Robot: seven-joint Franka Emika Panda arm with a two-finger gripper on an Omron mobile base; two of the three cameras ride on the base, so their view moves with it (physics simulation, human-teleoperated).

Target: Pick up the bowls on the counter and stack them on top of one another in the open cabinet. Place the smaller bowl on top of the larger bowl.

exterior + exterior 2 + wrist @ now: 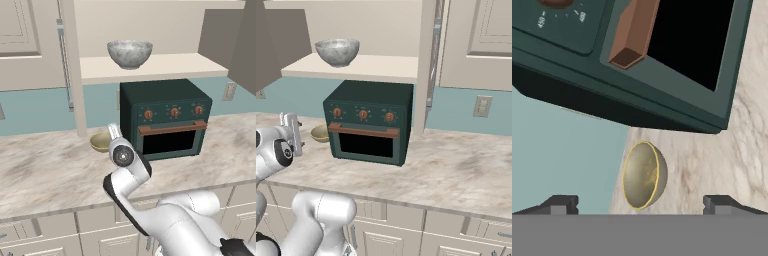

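On the counter (50,170) beside the oven (167,120), smaller bowl (643,175) between and just beyond the wide-spread, empty gripper (640,202).

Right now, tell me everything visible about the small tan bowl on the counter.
The smaller bowl is shallow, round and smooth, olive-gold with a brighter yellow rim, and looks empty. It sits upright on the counter just left of the dark green oven, near the teal back wall, below the open cabinet. Nothing else touches it. The gripper faces it with jaws open, not touching it.
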